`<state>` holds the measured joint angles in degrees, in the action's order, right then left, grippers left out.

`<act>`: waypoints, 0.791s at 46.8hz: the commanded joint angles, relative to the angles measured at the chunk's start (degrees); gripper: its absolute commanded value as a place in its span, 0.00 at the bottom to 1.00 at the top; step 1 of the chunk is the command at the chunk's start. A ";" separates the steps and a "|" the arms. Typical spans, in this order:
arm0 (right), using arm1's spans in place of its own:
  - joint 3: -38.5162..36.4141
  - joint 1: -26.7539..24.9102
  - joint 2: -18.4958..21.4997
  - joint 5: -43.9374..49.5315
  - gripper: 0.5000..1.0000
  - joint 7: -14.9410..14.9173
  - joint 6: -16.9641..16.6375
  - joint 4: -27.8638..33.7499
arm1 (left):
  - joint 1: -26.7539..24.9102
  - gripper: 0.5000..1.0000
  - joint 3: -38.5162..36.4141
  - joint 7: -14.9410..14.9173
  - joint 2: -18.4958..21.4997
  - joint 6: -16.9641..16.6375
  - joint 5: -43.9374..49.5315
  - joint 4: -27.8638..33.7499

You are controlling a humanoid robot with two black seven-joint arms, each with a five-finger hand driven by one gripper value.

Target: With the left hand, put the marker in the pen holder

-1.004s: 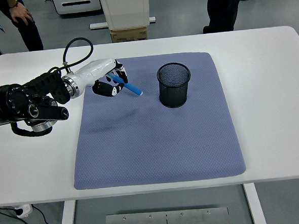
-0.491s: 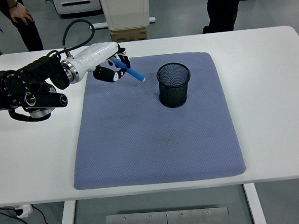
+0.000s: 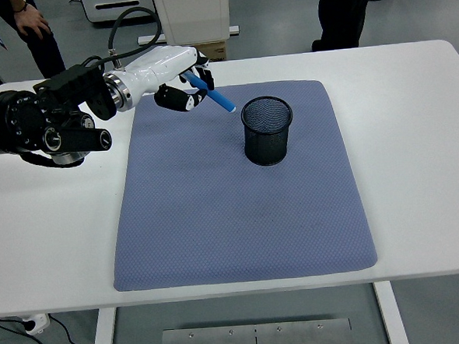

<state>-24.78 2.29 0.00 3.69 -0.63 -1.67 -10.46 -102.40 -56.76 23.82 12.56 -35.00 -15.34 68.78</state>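
Note:
My left hand (image 3: 184, 85) has a white shell and black fingers. It is shut on a blue marker (image 3: 211, 93) and holds it above the far left part of the grey-blue mat (image 3: 240, 210). The marker slants down to the right, its lower tip just left of the rim of the black mesh pen holder (image 3: 267, 130). The holder stands upright on the far middle of the mat. The marker is outside the holder. My right arm is out of view.
The mat lies on a white table (image 3: 415, 145). People stand beyond the far edge, at the top left (image 3: 34, 28) and top right (image 3: 344, 9). A cardboard box (image 3: 199, 51) and a white stand sit behind the table.
My left hand has lifted and moved right and farther away with the marker, bringing its tip close to the pen holder's rim.

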 commanded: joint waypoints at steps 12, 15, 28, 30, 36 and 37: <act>0.00 0.00 0.00 0.00 1.00 -0.07 0.00 0.00 | -1.48 0.00 1.47 0.00 -1.39 0.00 -0.21 -1.02; 0.00 0.00 0.00 0.00 1.00 0.02 0.00 0.00 | -1.57 0.00 2.09 0.00 -1.39 0.00 -1.00 -1.19; 0.00 0.00 0.00 0.00 1.00 0.01 0.00 0.00 | -0.78 0.00 2.35 -0.09 -4.20 0.37 -2.76 -5.23; 0.00 0.00 0.00 0.00 1.00 -0.07 0.00 0.00 | -0.52 0.00 2.35 -0.09 -4.38 1.16 -3.29 -6.02; 0.00 0.00 0.00 0.00 1.00 0.02 0.00 0.00 | 0.01 0.00 2.44 -0.09 -5.52 2.65 -4.17 -6.99; 0.00 0.00 0.00 0.00 1.00 -0.07 0.00 0.00 | 0.10 0.00 2.44 -0.09 -5.79 2.92 -4.26 -7.08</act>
<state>-24.78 2.28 0.00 3.69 -0.66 -1.67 -10.46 -102.43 -54.39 23.73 7.35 -32.78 -19.36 62.01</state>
